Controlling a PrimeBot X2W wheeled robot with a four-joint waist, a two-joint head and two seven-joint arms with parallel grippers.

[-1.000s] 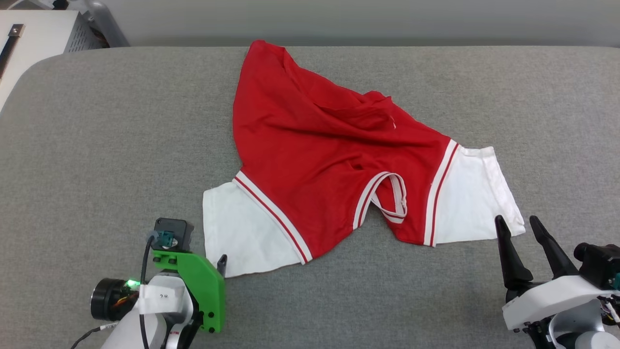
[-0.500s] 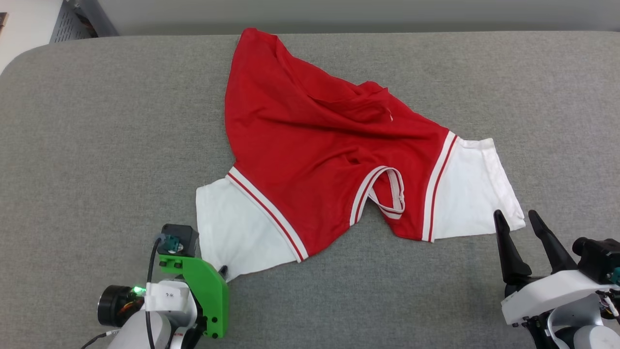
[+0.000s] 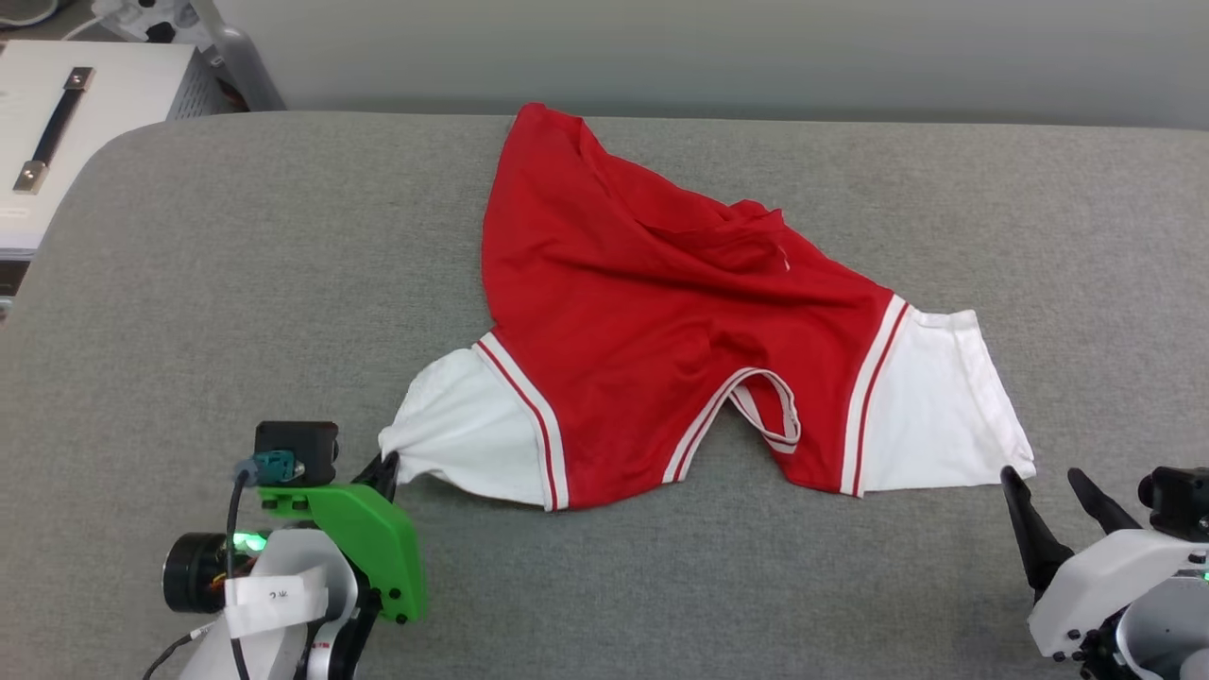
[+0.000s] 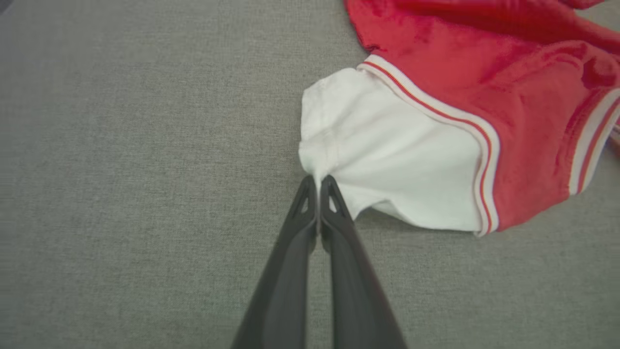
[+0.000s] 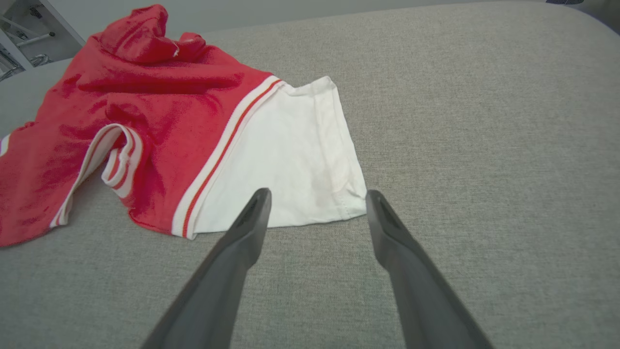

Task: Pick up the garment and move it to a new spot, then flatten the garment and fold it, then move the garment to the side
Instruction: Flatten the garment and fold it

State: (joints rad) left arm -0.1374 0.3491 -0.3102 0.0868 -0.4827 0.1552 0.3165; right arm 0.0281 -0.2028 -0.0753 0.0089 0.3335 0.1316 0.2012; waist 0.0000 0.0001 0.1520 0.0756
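Note:
The garment [image 3: 661,321] is a red jersey with white short sleeves and red-white striped trim, lying crumpled on the grey table [image 3: 236,283]. Its print is hidden. My left gripper [image 3: 389,469] is shut on the hem of the white left sleeve [image 4: 387,160], which bunches up toward the fingertips; in the left wrist view the left gripper [image 4: 318,182] pinches that cloth. My right gripper [image 3: 1046,482] stands open just short of the right sleeve's near corner [image 3: 1015,453]. In the right wrist view the right gripper [image 5: 317,196] frames that corner [image 5: 351,203] with nothing between the fingers.
A white cabinet with a dark handle [image 3: 57,132] stands beyond the table's far left corner. The table's back edge [image 3: 850,121] runs just behind the jersey's hem. Bare grey cloth lies to the left and right of the garment.
My left gripper has closed on the left sleeve hem and drawn it into a bunch. The head camera has shifted. The right gripper is still open near the right sleeve.

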